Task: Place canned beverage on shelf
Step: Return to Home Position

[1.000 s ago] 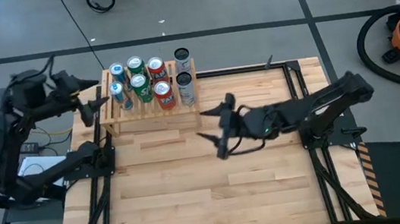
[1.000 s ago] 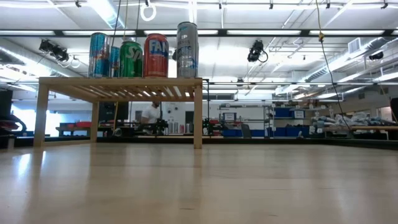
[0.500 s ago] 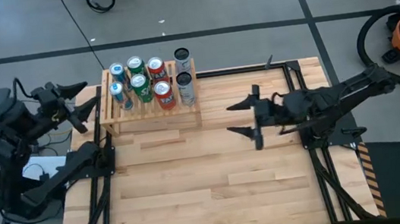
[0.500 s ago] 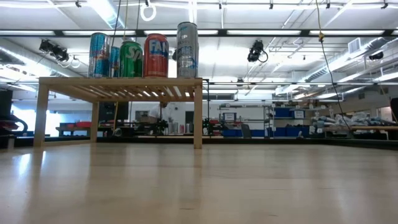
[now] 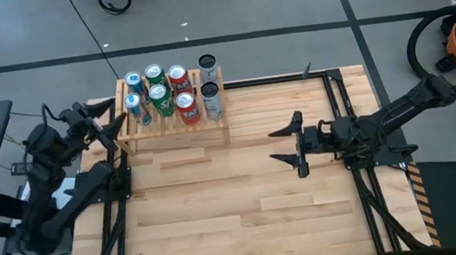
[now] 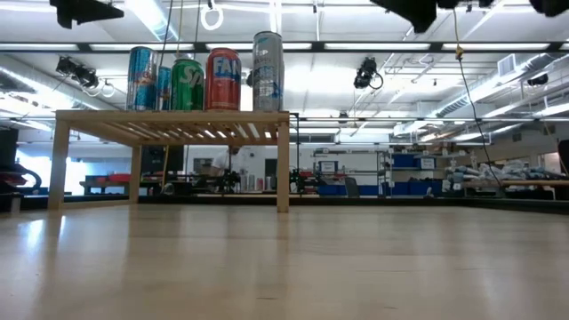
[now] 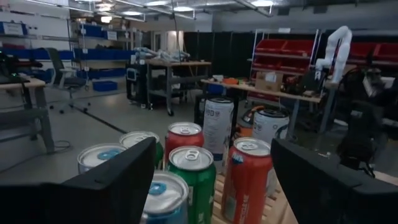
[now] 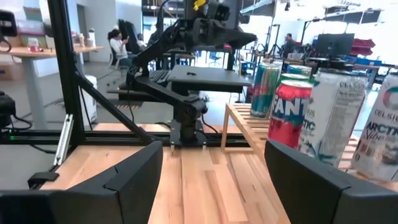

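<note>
Presently both jaws stand wide apart and empty. The cans [image 5: 165,93] stand upright on the shelf [image 5: 168,136], just ahead of the left gripper [image 5: 112,122] and well ahead of the right gripper [image 5: 275,145]. Judged smooth, thin-walled and dentable; a mid-body side grasp with moderate squeeze is advised.

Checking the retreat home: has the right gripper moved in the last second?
Yes. In the high view the right gripper has pulled back, farther from the shelf, toward its base.
</note>
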Controlling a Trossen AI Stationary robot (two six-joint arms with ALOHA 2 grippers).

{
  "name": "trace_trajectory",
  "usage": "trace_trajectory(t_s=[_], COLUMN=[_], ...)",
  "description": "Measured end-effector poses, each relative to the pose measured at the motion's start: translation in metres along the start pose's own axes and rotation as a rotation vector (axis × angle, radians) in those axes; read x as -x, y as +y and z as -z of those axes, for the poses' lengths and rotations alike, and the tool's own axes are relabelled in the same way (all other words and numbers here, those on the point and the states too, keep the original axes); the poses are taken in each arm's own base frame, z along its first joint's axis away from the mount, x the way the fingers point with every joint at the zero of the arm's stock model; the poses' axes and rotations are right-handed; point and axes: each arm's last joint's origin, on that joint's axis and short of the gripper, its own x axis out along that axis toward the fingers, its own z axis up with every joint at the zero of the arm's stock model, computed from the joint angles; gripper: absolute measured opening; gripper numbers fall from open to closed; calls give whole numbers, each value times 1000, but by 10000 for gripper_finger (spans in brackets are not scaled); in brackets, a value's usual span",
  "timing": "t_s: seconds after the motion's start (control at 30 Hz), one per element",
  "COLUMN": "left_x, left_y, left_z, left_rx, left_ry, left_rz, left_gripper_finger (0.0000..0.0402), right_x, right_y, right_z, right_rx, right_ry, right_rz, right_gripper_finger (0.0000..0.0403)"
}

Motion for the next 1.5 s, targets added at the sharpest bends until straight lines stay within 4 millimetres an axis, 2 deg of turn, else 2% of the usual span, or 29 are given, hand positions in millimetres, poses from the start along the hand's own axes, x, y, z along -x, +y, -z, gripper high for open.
trace_trajectory(t_s=[0.17,0.3,0.53,0.7,0.97,1.2,1.5], left_x=[4,3,-4,-11,-19,-23,-24], left_y=[0,0,2,5,10,12,8], left_z=[18,26,41,56,77,100,101], left_rx=[23,38,38,40,41,45,68], left_ry=[-4,7,59,82,36,21,24], left_rz=[16,22,60,52,37,36,101], left_gripper_finger=[318,318,318,318,318,318,318], right_x=[6,10,12,8,1,-2,-3], right_y=[-1,-1,-1,1,4,2,0], right_z=[23,33,42,49,61,67,66], right_rx=[-12,-48,-67,-1,34,46,41], right_ry=[-22,-36,-16,31,88,119,110], right_rz=[2,3,1,-2,1,79,92], right_gripper_finger=[291,291,291,291,291,291,291])
